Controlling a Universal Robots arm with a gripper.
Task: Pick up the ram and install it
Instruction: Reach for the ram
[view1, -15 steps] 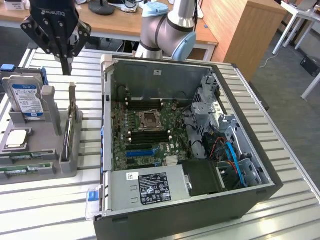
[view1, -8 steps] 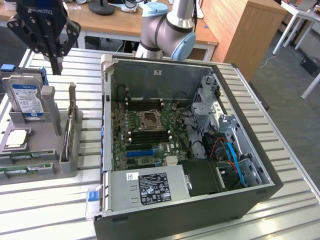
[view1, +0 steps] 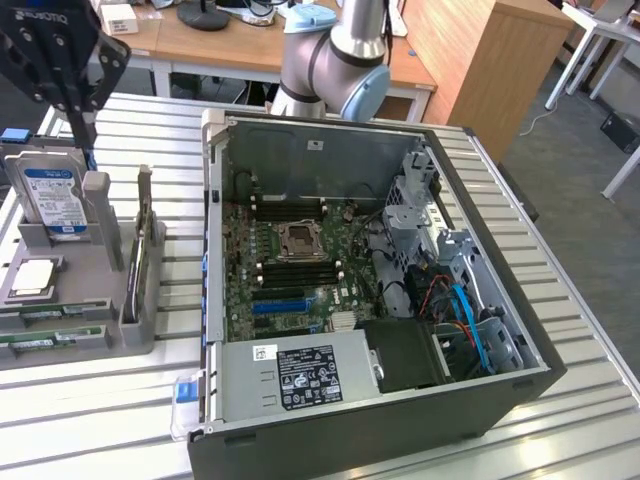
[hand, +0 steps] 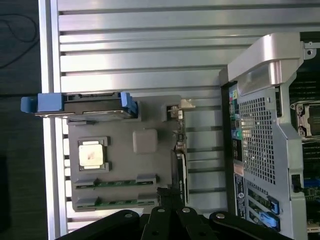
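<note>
The ram is standing on edge in the grey tray on the slatted table. A second green stick sits just beside it and the square processor chip is in the next pocket over. Nothing's been lifted yet as far as I can see. The claw is up in the air over the tray, closer to the hard drive end than the stick end, and it's pinched closed on nothing. My worries, just guessing from here: the two sticks are so close that a slightly off descent could catch the wrong one, or clip both. They're thin and upright too, so if the fingers come down closed they'd just press on the board. A crooked grab could let it twist. Over at the open computer case, the memory slots hug the processor socket on the motherboard, with cables off to the exterior view's right. So a tilted stick could jam in a slot or land on the socket instead.
</note>
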